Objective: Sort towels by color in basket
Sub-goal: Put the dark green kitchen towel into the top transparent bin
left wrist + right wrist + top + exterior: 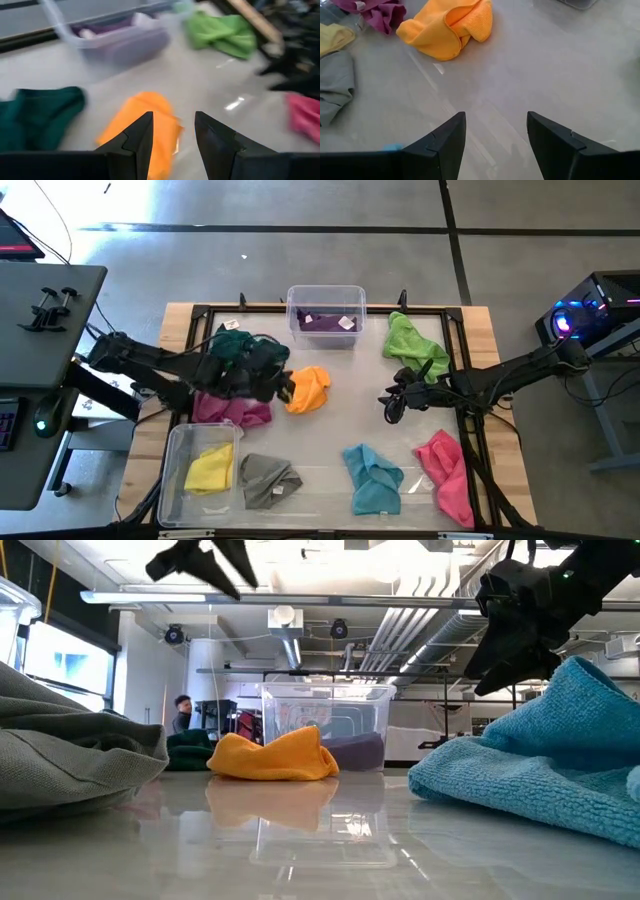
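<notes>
The orange towel [307, 389] lies bunched near the table's middle; it also shows in the left wrist view [150, 127] and the right wrist view [447, 27]. My left gripper [290, 386] hovers open just left of it, above the table, with nothing between its fingers [172, 135]. My right gripper [390, 405] hangs open and empty [495, 135] right of the middle. Dark green [235, 343], magenta [230, 408], grey [268, 478], cyan [372, 477], pink [445, 470] and lime [412, 345] towels lie around. A yellow towel [210, 468] lies in the near-left bin, a purple one [325, 322] in the far bin.
A clear bin [326, 292] stands at the table's far edge and another clear bin [180, 442] at the near left. A black frame [460, 330] borders the work area. Bare table top lies between the orange and cyan towels. A person [183, 710] shows far behind in the low view.
</notes>
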You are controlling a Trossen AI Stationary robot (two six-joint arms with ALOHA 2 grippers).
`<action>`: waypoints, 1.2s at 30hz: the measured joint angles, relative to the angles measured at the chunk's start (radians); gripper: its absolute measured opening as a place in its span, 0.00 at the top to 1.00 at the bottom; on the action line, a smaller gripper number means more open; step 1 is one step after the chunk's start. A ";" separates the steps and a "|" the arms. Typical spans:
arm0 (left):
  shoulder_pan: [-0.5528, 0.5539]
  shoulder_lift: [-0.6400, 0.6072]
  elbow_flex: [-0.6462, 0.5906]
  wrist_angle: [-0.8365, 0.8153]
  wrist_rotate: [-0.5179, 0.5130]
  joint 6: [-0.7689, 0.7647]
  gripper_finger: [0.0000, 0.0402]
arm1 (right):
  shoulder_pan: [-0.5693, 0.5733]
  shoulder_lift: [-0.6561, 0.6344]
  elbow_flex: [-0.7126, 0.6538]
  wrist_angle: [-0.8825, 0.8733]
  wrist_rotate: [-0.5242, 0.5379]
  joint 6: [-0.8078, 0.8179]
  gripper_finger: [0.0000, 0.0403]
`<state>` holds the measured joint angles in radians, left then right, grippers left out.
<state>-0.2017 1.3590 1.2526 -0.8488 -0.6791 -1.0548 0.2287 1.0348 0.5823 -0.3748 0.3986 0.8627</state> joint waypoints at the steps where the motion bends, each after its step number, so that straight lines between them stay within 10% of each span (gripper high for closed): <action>1: 0.024 0.000 0.000 -0.028 0.005 -0.015 0.67 | 0.000 0.000 0.000 0.000 -0.001 0.006 0.49; 11: 0.271 0.000 -0.060 -0.292 0.167 -0.013 0.61 | 0.000 0.000 0.000 0.000 0.002 0.020 0.49; 25: 0.548 0.000 -0.296 -0.158 0.249 0.061 0.29 | 0.000 0.000 0.000 -0.002 -0.034 -0.033 0.49; 36: 0.693 0.001 -0.427 0.009 0.291 0.252 0.26 | -0.011 0.000 0.000 -0.009 0.137 0.106 0.49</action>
<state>0.4914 1.3597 0.8260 -0.8393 -0.3879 -0.8025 0.2175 1.0350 0.5821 -0.3836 0.5352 0.9692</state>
